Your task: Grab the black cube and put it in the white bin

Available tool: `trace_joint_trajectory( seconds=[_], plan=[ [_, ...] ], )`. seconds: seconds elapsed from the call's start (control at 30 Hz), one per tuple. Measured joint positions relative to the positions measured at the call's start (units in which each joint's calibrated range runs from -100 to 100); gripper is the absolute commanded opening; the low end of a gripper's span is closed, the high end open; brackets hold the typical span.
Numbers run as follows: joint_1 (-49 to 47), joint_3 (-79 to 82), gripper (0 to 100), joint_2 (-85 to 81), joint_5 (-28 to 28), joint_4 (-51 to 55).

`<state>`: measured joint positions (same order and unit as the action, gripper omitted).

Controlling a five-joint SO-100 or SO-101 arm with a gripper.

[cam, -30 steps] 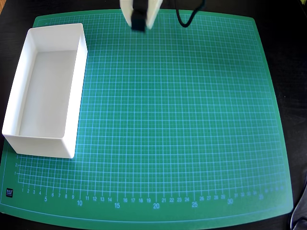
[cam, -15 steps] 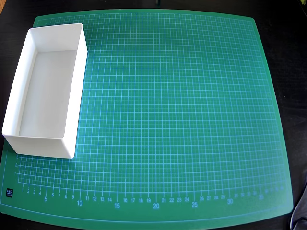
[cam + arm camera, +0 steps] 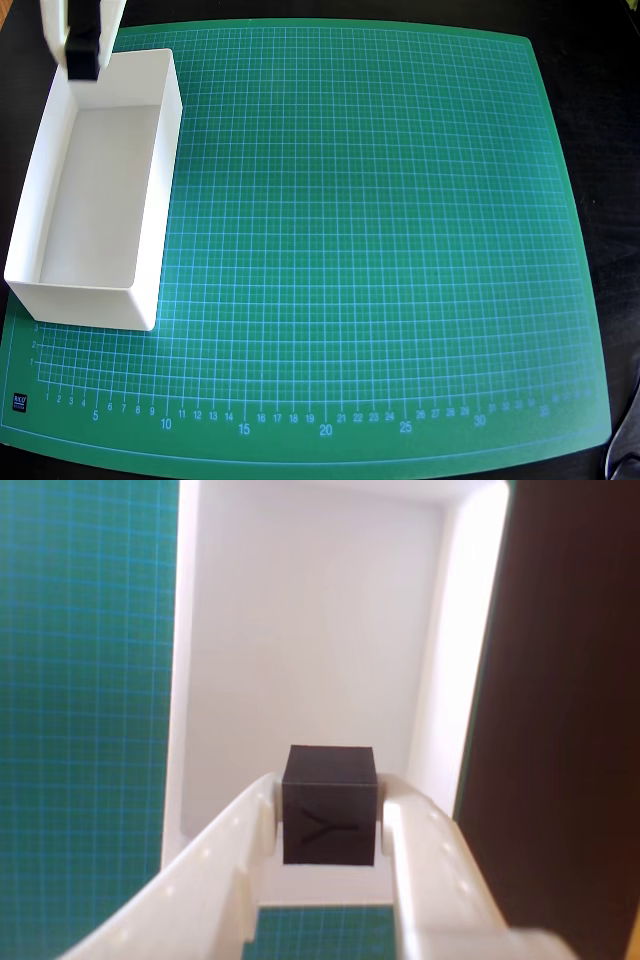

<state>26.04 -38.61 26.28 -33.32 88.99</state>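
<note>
The black cube (image 3: 330, 805) with a Y-like mark on its near face is clamped between my two white fingers; my gripper (image 3: 330, 825) is shut on it. It hangs above the near end of the white bin (image 3: 310, 630), whose bare floor fills the wrist view. From overhead, my gripper (image 3: 82, 60) shows at the top left, holding the cube (image 3: 83, 63) over the far end of the white bin (image 3: 160, 200).
A green cutting mat (image 3: 380, 250) with a printed grid lies under the bin. Dark table (image 3: 570, 730) borders the bin's right wall in the wrist view and surrounds the mat from overhead.
My gripper with the cube went from the top centre of the overhead view out of frame, then came back in at the top left over the bin's far end.
</note>
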Motion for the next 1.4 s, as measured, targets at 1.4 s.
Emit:
trace_joint_trajectory(
  seconds=[1.4],
  plan=[
    [0.0,-22.0,17,12.7,-6.0,9.3]
  ],
)
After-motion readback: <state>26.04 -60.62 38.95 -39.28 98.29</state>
